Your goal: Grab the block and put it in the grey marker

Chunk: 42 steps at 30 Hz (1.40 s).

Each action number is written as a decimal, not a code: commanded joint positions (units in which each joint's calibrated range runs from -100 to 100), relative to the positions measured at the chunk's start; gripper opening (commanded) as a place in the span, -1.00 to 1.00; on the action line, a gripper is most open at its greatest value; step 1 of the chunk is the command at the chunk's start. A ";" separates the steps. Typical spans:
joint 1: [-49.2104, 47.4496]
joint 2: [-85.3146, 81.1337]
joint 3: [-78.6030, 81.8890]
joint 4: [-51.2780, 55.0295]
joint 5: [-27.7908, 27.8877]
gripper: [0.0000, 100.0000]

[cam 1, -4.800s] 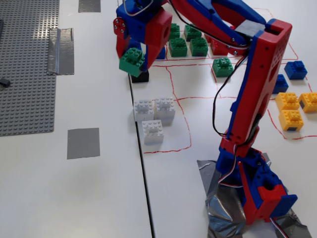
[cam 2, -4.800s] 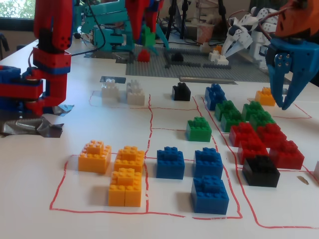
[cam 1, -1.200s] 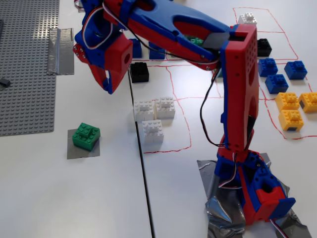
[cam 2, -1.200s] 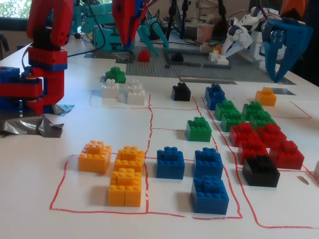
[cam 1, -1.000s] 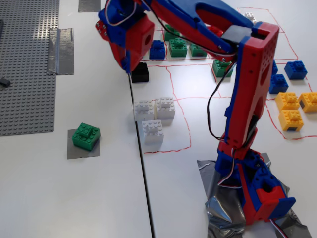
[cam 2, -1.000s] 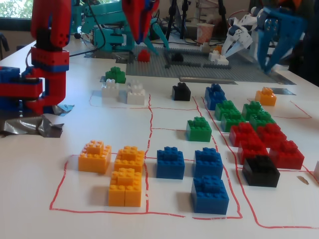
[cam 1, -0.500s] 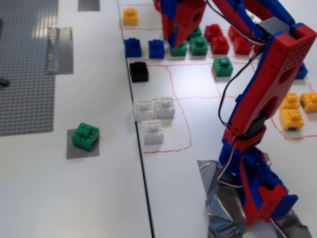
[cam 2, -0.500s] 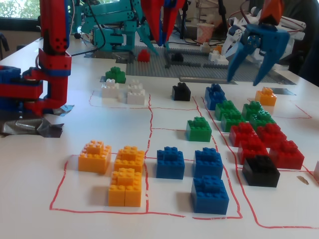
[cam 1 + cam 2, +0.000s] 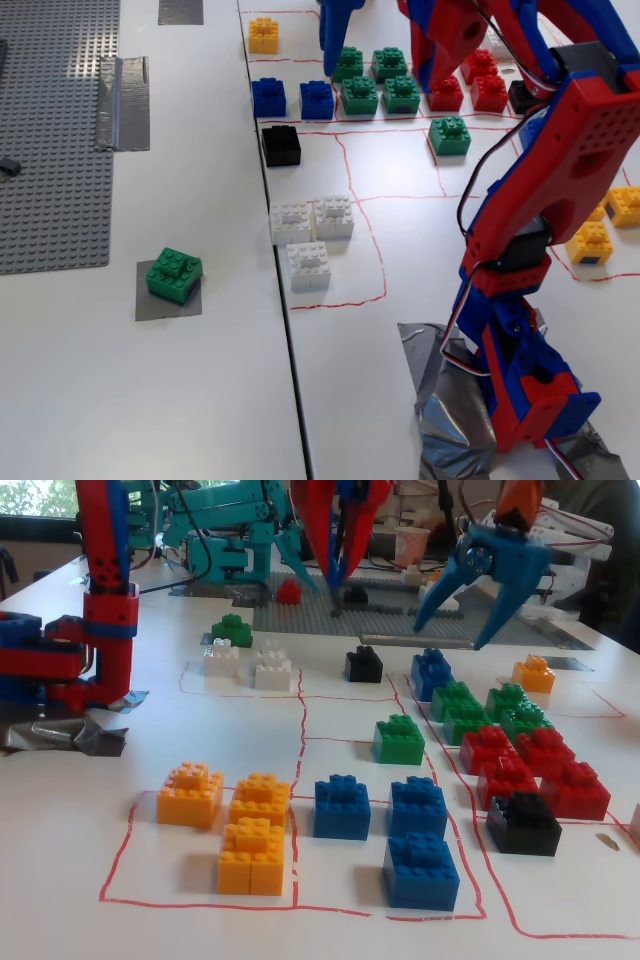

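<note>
A green block (image 9: 174, 274) sits on the grey marker (image 9: 168, 303), a flat tape patch left of the table seam. In the other fixed view the block (image 9: 232, 630) shows far off behind the white bricks. My gripper (image 9: 385, 62) hangs at the top, far from that block, over a cluster of several other green bricks (image 9: 375, 82). In the other fixed view the gripper (image 9: 453, 632) is open, its blue fingers (image 9: 436, 592) spread wide with nothing between them. One more green brick (image 9: 450, 135) stands alone.
A grey studded baseplate (image 9: 50, 130) and a raised tape strip (image 9: 122, 100) lie at the left. Black (image 9: 281, 145), white (image 9: 310, 240), blue (image 9: 290, 98), red (image 9: 470, 85) and yellow (image 9: 600, 235) bricks stand in red-lined squares. The arm's base (image 9: 525, 380) is taped down at the bottom right.
</note>
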<state>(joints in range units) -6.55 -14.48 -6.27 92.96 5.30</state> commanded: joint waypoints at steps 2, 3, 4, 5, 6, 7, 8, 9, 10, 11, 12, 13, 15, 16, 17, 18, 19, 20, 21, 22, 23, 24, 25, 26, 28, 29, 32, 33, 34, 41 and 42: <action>3.02 -4.58 -0.64 -1.72 0.83 -1.00; 3.80 -4.58 -0.27 -2.13 0.93 -1.00; 4.59 -4.58 0.09 -2.37 1.03 -1.00; 5.37 -4.58 0.64 -2.70 1.03 -1.00; 6.26 -4.58 1.18 -3.18 1.07 -1.00; 7.14 -4.58 1.82 -3.59 1.22 -1.00; 7.92 -4.58 2.36 -4.00 1.27 -1.00; 8.61 -4.58 2.91 -4.48 1.32 -1.00; 9.20 -4.58 3.63 -5.13 1.42 -1.00; 9.79 -4.58 4.36 -6.02 1.47 -1.00; 10.28 -4.58 5.00 -6.75 1.47 -1.00; 10.67 -4.58 5.72 -7.89 1.56 -1.00; 11.55 -4.58 7.81 -10.65 1.61 -1.00; 11.85 -4.58 8.54 -11.54 1.56 -1.00; 12.05 -4.58 9.08 -12.35 1.47 -1.00; 12.05 -4.58 9.36 -12.68 1.47 -1.00; 12.05 -4.50 9.36 -12.92 1.32 -1.00; 12.05 -4.42 9.45 -13.25 1.22 -1.00; 12.05 -4.42 9.45 -13.57 1.22 -1.00; 12.14 -4.34 9.45 -13.81 1.32 -1.00; 12.24 -4.25 9.45 -14.06 1.37 -1.00; 12.34 -4.17 9.45 -14.30 1.51 -1.00; 12.54 -4.17 9.45 -14.46 1.61 -1.00; 12.63 -4.17 9.45 -14.71 1.71 -1.00; 12.93 -4.17 9.63 -14.95 1.90 -1.00; 12.93 -4.09 9.72 -15.03 1.95 -1.00; 13.03 -4.09 9.90 -15.03 1.86 -1.00; 13.03 -4.09 9.99 -15.03 1.71 -1.00; 13.03 -4.17 10.17 -15.03 1.56 -1.00; 13.52 -4.42 10.08 -15.03 1.51 -1.00; 13.52 -4.50 9.99 -15.03 1.51 -1.00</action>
<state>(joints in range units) 6.26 -14.56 5.81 79.13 6.72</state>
